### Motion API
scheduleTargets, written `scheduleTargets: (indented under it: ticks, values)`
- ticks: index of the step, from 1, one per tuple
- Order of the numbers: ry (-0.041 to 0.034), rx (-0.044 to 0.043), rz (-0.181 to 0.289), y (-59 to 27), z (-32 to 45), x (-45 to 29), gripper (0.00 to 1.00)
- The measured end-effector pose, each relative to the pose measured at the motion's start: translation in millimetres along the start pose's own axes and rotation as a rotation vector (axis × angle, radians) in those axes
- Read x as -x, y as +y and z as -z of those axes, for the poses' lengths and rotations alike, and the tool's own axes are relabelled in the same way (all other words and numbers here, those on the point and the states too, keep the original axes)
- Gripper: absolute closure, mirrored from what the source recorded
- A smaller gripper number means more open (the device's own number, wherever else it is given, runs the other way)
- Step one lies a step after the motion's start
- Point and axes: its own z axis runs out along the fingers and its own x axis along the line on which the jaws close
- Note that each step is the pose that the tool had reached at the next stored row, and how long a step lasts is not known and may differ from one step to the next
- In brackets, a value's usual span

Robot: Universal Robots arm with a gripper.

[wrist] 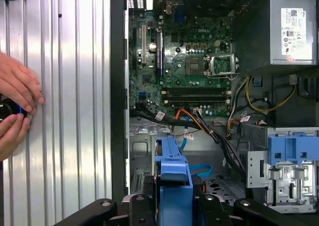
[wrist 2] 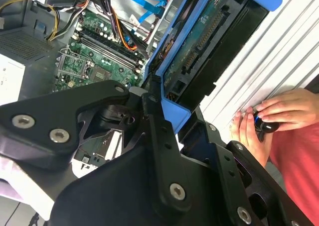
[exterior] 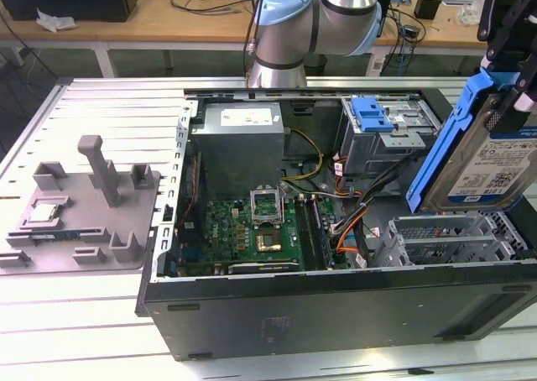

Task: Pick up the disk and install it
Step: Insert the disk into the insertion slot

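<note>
A: Claw state?

B: The black linkage gripper (exterior: 510, 79) is clamped on the disk (exterior: 495, 159), a flat silver hard drive with a white-and-blue label in a blue plastic carrier frame. In the second wrist view one black finger (wrist 2: 155, 124) lies against the frame's rail. The disk is off every surface and carried in the air.

A: Where is it, relative to the machine?

B: It is over the end of the open black tower case (exterior: 336, 305) at the exterior view's right. A grey sheet-metal drive cage (exterior: 453, 234) with slotted walls lies just below the disk's lower edge. I judge them apart, not touching.

A: Long axis?

B: Steep, near upright. The top leans toward the exterior view's right and the lower corner toward its left. In the first wrist view the disk (wrist: 172, 181) is seen edge-on, a narrow blue strip. It points along the case toward the green motherboard (wrist: 189, 71).

A: Anything alongside it?

B: A blue plastic latch on a grey metal cage (exterior: 373, 112) sits further back in the case, well apart from the disk. Orange, black and yellow cables run between that cage and the board.

A: Surfaces?

B: The frame is smooth moulded plastic. The drive's underside (wrist 2: 209, 52) is dark, with a connector row showing. The ribbed aluminium table (exterior: 84, 331) is shiny. A person's hands (wrist 2: 279, 111) rest on it outside the case, around a small black object.
</note>
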Motion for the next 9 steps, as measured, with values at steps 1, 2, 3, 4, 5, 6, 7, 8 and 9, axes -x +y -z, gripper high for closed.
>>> scheduleTargets:
  ticks: [1,2,3,4,5,6,7,8,9]
  values:
    - [-0.0001,0.0,0.0,0.0,-0.2,0.0,0.63]
    - [0.0,0.0,0.0,0.0,-0.3,0.0,0.63]
    - [-0.0001,0.0,0.0,0.0,-0.4,0.0,0.63]
    - [-0.0001,0.0001,0.0,0.0,-0.5,0.2,0.63]
    - [-0.0001,0.0,0.0,0.0,-0.6,0.4,0.63]
    - [0.0,0.0,0.0,0.0,-0.7,0.7,0.63]
    - [0.0,0.0,0.0,0.0,-0.7,1.0,0.63]
    - [-0.0001,0.0,0.0,0.0,-0.9,2.0,0.63]
    - [-0.0001,0.0,0.0,0.0,-1.1,2.4,0.63]
